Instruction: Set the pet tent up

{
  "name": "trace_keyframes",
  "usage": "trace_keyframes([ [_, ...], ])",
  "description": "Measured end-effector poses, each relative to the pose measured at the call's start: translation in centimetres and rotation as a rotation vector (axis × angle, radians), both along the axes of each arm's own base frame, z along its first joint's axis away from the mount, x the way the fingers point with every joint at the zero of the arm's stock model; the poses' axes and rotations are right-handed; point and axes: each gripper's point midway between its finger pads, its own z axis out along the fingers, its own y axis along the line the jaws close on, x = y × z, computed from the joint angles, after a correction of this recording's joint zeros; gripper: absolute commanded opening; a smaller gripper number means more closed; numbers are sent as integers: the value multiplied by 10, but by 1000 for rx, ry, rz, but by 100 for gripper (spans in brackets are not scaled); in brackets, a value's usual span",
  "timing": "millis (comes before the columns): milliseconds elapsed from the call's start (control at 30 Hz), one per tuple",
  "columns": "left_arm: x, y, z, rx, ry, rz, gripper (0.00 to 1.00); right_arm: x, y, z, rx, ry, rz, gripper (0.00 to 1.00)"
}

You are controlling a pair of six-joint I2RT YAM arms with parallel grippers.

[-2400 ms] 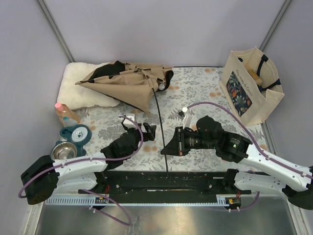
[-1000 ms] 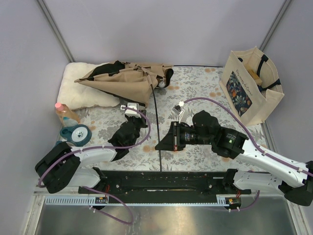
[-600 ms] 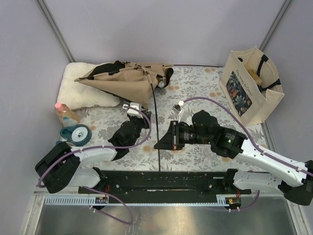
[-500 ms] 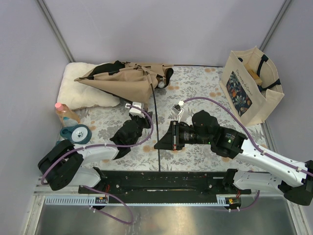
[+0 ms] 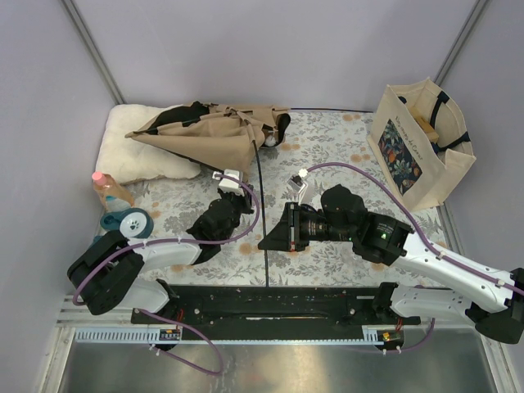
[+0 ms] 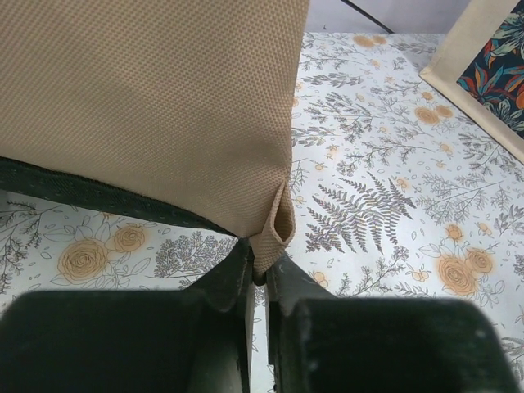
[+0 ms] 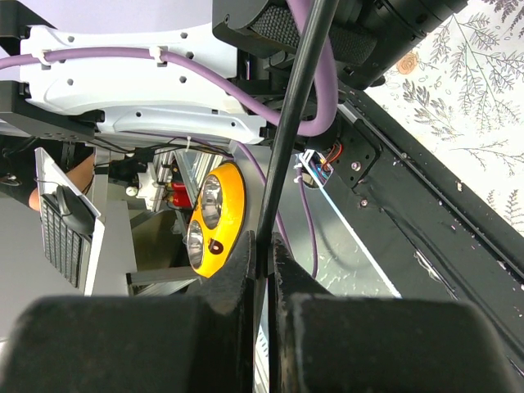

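Tan coarse weave: clamping left gripper (image 6: 260, 274) on a folded corner of the pet tent (image 5: 213, 135), slumping at eleven o'clock; squeezing right gripper (image 7: 262, 250) together on its thin black pole (image 7: 295, 106), over floral-printed cloth (image 5: 344, 139), lilac walls (image 5: 270, 49) around.

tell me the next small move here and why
Probably bring the near end of the black pole toward the corner loop of the pet tent. The left claw pinches that loop, which looks empty, while the right claw is shut on the pole, which lies apart from it.
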Motion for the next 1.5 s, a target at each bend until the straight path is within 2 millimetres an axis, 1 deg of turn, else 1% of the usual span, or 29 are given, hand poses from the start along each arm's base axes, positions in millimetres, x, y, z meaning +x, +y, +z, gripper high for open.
trace_keyframes([
  [33,0,0,0,-1,0,1,1,0,0,0,-1,0,0,0],
  [67,0,0,0,-1,0,2,0,0,0,-1,-1,1,-1,0],
  [200,0,1,2,-3,-4,5,0,0,0,-1,-2,1,-1,0],
  [433,-2,3,18,-33,-33,5,0,1,0,-1,-2,-2,-6,0],
  [567,-7,4,24,-49,-46,-13,0,3,1,-4,-2,-5,-12,0],
  [733,-18,7,22,-45,-37,-49,0,6,0,-11,-19,-13,-28,0],
  [867,-32,11,17,-35,-17,-94,0,8,1,-12,-8,-33,-27,0],
  [1033,-50,12,21,-45,-2,-152,0,8,5,-14,24,-64,-11,0],
  [1200,-67,9,24,-59,25,-207,0,6,17,-10,101,-111,32,0],
  [1333,-79,8,23,-68,53,-233,0,5,28,-12,146,-138,63,0],
  [1500,-95,11,32,-126,58,-258,0,7,37,-15,183,-178,80,0],
])
